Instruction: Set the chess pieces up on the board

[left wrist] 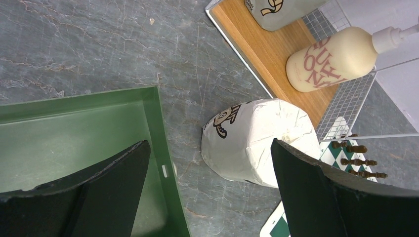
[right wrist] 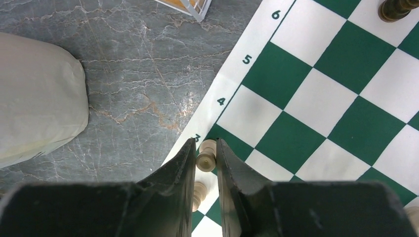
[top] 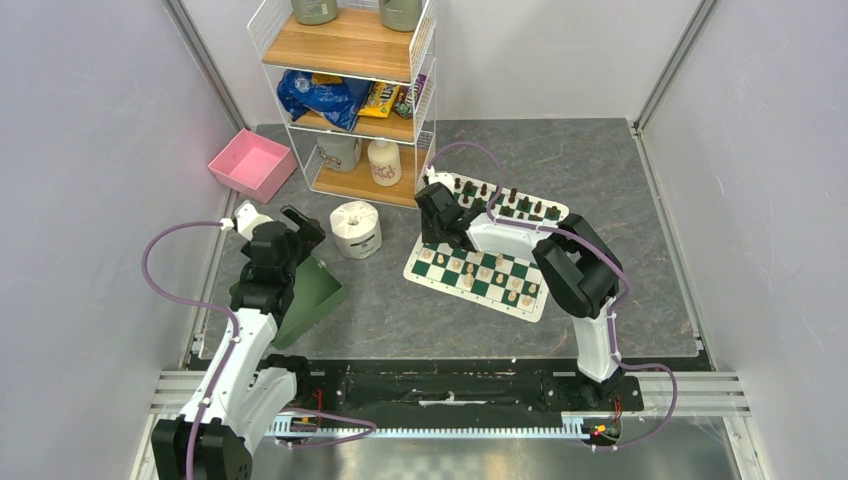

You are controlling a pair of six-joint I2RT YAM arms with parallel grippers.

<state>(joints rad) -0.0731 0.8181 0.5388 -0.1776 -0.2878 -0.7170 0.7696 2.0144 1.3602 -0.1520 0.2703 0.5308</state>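
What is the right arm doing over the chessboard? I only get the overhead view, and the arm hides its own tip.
Observer: Its jaws are closing on a cream pawn at the board's numbered border, beside the printed 3.
Operator: Any other pieces close by?
Observer: One more cream piece shows in the gap between the jaws, behind the pawn.
Operator: And the left arm?
Observer: Its jaws are spread wide and empty, above the green bin's rim and the toilet roll.
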